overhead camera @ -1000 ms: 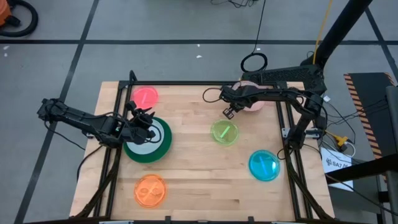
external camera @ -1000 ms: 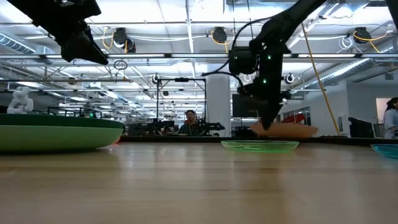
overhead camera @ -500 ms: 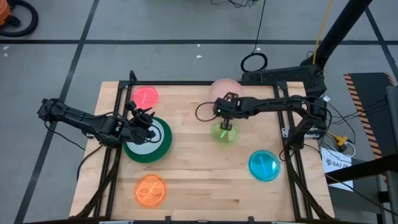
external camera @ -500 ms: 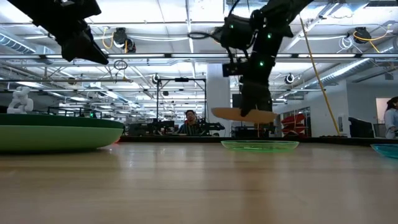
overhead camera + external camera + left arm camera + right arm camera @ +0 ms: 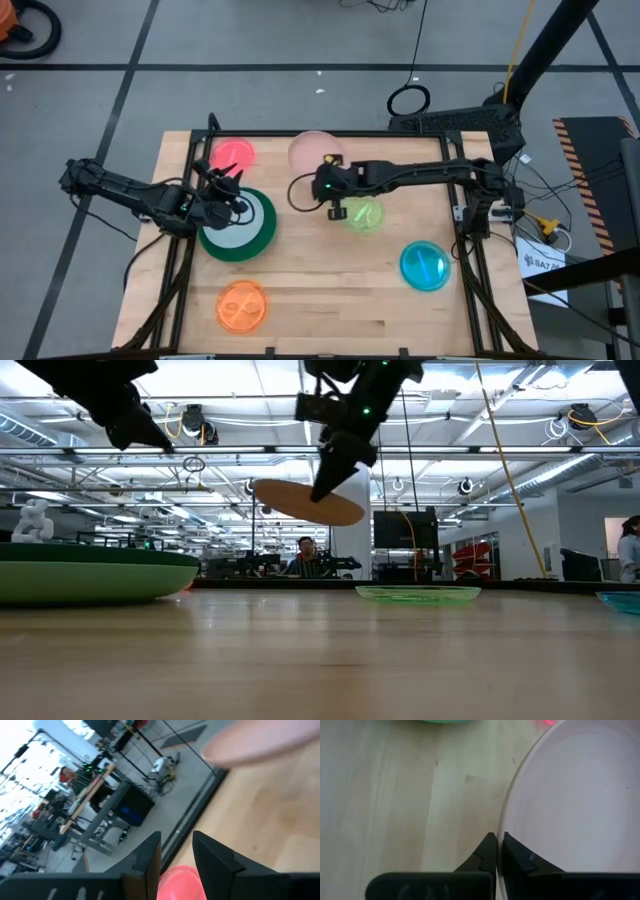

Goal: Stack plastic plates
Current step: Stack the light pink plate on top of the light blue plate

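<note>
My right gripper (image 5: 328,175) is shut on the salmon plate (image 5: 310,150), held in the air over the table's far middle; the low view shows the plate (image 5: 305,502) high and tilted. My left gripper (image 5: 222,188) is open and empty, hovering over the far left rim of the large dark green plate (image 5: 262,235), which lies on the table with a pale plate (image 5: 235,222) in it. The red-pink plate (image 5: 233,153), lime plate (image 5: 362,215), blue plate (image 5: 425,266) and orange plate (image 5: 241,305) lie flat on the table. My right gripper pinches the salmon plate's rim (image 5: 506,832) between its two fingers, one on the plate's inner face and one on its outer face. The fingers (image 5: 328,478) come down at a slant from above. The plate is lifted clear of the table and tilted.
A black frame (image 5: 190,150) runs along the table's edges. The bare wood between the dark green plate and the lime plate (image 5: 300,240) is free. A person sits far behind the table in the low view (image 5: 305,555).
My right gripper has carried the salmon plate from the table's far right toward the left, lifting it from the tabletop to well above it; the plate has tipped from level to tilted. The lime plate has stayed in place.
</note>
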Motion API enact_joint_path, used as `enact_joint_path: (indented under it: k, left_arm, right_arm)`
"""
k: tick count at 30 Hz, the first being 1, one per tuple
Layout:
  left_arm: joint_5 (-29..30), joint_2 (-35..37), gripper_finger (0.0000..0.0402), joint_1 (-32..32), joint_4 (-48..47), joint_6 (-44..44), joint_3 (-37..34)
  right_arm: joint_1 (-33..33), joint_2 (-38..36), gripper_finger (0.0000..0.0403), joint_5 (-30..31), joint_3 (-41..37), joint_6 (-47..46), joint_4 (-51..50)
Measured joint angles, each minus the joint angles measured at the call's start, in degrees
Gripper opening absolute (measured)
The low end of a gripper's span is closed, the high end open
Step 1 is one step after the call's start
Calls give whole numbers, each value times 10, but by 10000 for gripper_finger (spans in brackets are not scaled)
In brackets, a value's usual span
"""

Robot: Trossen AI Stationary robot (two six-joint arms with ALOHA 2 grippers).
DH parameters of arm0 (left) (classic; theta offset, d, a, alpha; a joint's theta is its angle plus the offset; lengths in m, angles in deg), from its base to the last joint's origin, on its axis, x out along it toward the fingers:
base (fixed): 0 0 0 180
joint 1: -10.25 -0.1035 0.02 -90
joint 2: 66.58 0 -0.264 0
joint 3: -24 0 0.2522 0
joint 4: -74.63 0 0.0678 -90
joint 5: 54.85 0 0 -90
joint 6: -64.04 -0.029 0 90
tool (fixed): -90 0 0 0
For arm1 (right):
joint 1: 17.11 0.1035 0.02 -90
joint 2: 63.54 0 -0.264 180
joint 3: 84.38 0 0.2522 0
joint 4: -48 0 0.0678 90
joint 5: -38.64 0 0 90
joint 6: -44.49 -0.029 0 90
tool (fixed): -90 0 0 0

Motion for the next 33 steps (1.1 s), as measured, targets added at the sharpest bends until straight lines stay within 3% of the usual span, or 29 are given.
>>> enact_joint_path:
  k: [12, 23, 29, 33]
  left_arm:
    - [32, 100, 120, 0, -2, 3, 0]
    - [32, 115, 120, 0, -4, 9, 0]
    - [31, 114, 120, 0, -5, 14, 0]
    - [31, 115, 120, 0, -5, 17, 0]
  right_arm:
    - [45, 126, 2, -2, 160, 168, -5]
    - [78, 235, 2, -2, 291, 300, -13]
    - [93, 261, 2, -5, 312, 349, 3]
    - [99, 264, 2, -60, 312, 352, 5]
